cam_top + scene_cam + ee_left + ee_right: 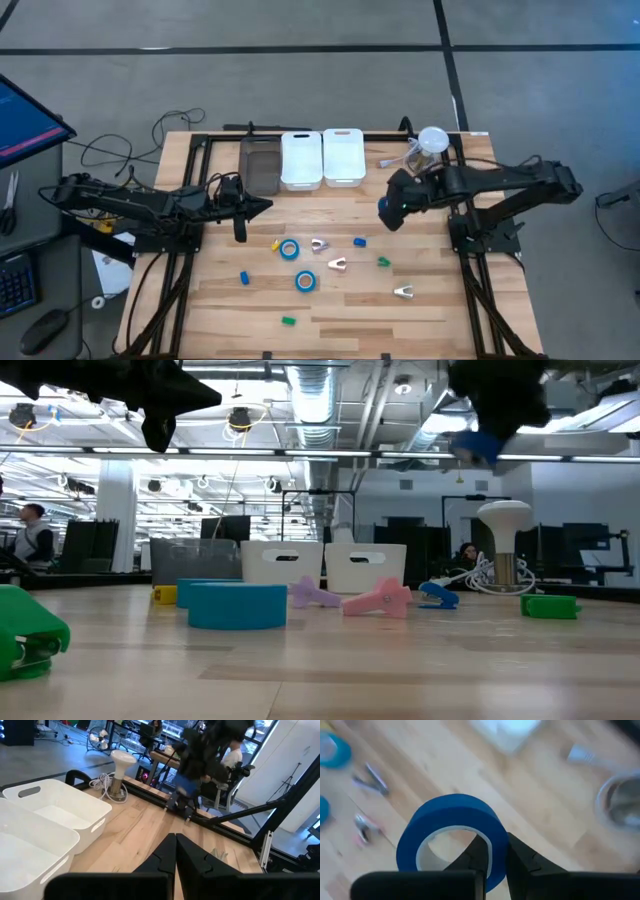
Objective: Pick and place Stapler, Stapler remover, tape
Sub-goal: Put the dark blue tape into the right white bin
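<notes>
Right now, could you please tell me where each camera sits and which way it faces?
High view: overhead, slanting down on the table; both arms show.
Low view: tabletop height, level across past a tape roll; arms enter overhead.
Left wrist view: past shut left gripper toward white bins.
Right wrist view: right gripper pinching held tape roll.
High and left wrist share the bins.

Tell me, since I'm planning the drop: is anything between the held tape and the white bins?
Nothing visible. The right gripper holds the tape in the air, beside the white bins; only bare table lies between them.
</notes>
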`<action>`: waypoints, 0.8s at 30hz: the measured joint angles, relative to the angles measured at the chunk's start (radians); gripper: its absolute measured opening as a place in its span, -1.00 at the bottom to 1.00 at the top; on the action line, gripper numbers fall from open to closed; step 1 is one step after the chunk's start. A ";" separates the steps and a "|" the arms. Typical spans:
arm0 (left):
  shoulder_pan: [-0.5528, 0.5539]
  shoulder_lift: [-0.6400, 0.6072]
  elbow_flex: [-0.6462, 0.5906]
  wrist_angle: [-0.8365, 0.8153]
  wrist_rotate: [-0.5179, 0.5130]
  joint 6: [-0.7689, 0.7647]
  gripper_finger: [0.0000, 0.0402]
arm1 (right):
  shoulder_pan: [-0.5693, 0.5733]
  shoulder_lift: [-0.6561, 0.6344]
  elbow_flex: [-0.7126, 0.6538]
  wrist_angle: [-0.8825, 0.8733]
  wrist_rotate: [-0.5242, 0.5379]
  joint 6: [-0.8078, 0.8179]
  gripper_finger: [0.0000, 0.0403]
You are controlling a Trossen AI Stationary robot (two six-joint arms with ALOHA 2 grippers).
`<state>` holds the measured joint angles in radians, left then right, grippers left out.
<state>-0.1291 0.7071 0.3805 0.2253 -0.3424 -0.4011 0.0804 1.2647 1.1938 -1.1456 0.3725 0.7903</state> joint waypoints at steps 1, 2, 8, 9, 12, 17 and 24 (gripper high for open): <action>0.000 0.000 0.000 0.000 0.000 0.000 -0.99 | -0.003 0.001 0.034 -0.011 0.018 -0.014 -0.86; 0.000 0.000 0.000 0.000 0.000 0.000 -0.99 | -0.009 0.002 0.066 -0.017 0.030 -0.029 -0.86; 0.000 0.000 0.000 0.000 0.000 0.000 -0.99 | -0.085 0.001 0.176 -0.009 0.056 -0.120 -0.86; 0.000 0.000 0.000 0.000 0.000 0.000 -0.99 | -0.105 0.001 0.183 0.000 0.055 -0.139 -0.86; 0.000 0.000 0.000 0.000 0.000 0.000 -0.99 | -0.160 0.009 0.188 0.059 0.040 -0.197 -0.86; 0.000 0.000 0.000 0.001 0.000 0.000 -0.99 | -0.233 0.077 0.196 0.173 -0.031 -0.269 -0.86; 0.000 0.000 0.000 0.001 0.000 0.000 -0.99 | -0.308 0.291 0.329 0.179 -0.072 -0.402 -0.86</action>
<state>-0.1290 0.7067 0.3805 0.2261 -0.3428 -0.4011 -0.2280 1.5561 1.5227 -0.9666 0.3006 0.3888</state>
